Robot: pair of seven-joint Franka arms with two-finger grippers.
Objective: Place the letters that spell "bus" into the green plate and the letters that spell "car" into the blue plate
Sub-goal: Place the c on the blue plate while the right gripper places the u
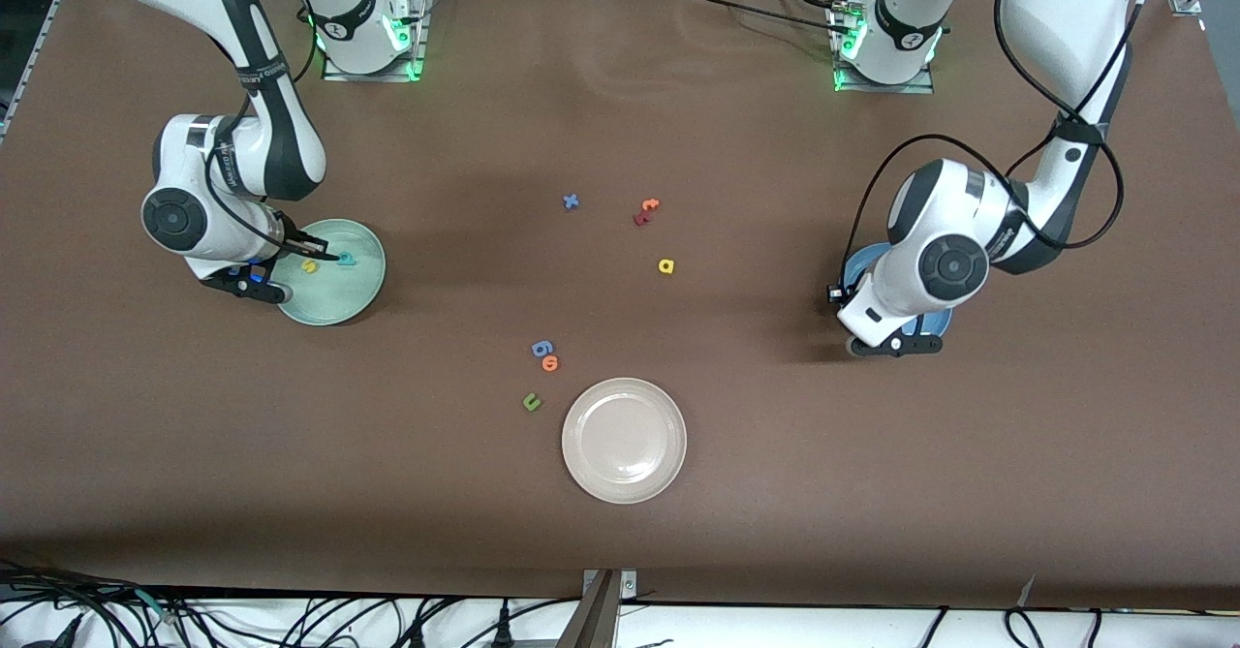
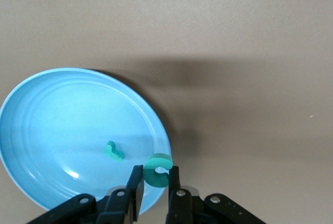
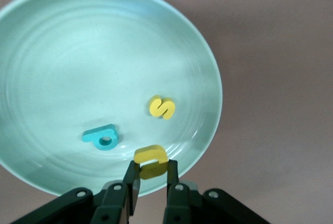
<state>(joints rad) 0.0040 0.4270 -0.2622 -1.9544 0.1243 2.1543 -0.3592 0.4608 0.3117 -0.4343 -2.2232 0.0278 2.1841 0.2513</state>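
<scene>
Right wrist view: right gripper pinches yellow "u" over green plate, teal "b" and "s" already in. Left gripper grips teal "c" over blue plate; "r" in. Yellow "a" waits mid-table.

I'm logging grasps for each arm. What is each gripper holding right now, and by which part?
The left gripper pinches the teal "c" across its curved back over the blue plate. The right gripper pinches the yellow "u" over the green plate.
</scene>
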